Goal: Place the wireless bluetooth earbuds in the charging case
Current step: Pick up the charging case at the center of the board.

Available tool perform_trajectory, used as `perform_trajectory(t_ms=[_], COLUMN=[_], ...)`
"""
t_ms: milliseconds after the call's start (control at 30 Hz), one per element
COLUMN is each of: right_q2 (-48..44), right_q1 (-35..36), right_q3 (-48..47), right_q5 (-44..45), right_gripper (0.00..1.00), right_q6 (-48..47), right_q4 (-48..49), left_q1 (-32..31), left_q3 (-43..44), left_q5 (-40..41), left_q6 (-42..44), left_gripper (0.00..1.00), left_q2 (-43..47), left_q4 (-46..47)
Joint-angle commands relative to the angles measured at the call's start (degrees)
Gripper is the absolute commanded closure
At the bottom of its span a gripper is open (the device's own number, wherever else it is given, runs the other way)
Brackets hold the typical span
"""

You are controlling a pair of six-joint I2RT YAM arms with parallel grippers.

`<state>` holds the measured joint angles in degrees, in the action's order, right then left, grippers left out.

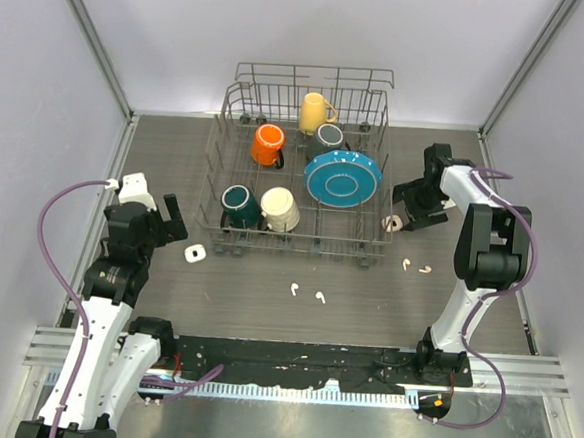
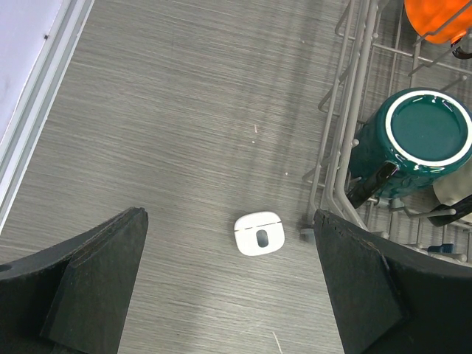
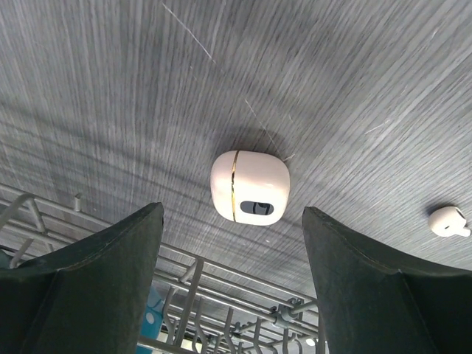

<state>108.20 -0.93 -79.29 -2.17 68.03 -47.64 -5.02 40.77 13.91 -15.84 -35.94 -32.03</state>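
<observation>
Four tiny white earbuds lie on the table: two near the front middle (image 1: 293, 289) (image 1: 320, 297) and two at the right (image 1: 406, 264) (image 1: 426, 269). One of the right pair shows in the right wrist view (image 3: 448, 220). A closed white case (image 1: 194, 254) lies left of the rack; my left gripper (image 1: 175, 221) is open, high up and to one side of it. A second closed case (image 1: 393, 224) lies by the rack's right corner. My right gripper (image 1: 410, 209) is open over that case (image 3: 250, 186), jaws apart (image 3: 232, 214) and empty.
A wire dish rack (image 1: 291, 234) stands mid-table holding an orange mug (image 1: 267, 143), a yellow mug (image 1: 314, 111), a teal mug (image 1: 239, 204), a cream mug (image 1: 279, 209) and a teal plate (image 1: 343, 176). Its wires run close to both grippers (image 2: 335, 147) (image 3: 199, 280).
</observation>
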Motion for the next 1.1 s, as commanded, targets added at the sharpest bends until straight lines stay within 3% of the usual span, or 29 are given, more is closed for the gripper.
perform_trajectory(t_ms=[0,1067], right_q2=[0.3,5.2], right_q1=[0.8,0.8], right_q3=[-1.9,1.8], right_q5=[0.1,0.2], right_gripper=[0.19,0.27], right_q6=[0.9,2.5], right_q4=[-1.0,2.6], left_q1=[-0.1,0.0], left_q3=[-0.2,-0.3], left_q5=[0.0,0.5], left_q6=[1.1,1.1], left_gripper=[0.0,0.0], left_q2=[0.3,0.1], left_q4=[2.4,2.3])
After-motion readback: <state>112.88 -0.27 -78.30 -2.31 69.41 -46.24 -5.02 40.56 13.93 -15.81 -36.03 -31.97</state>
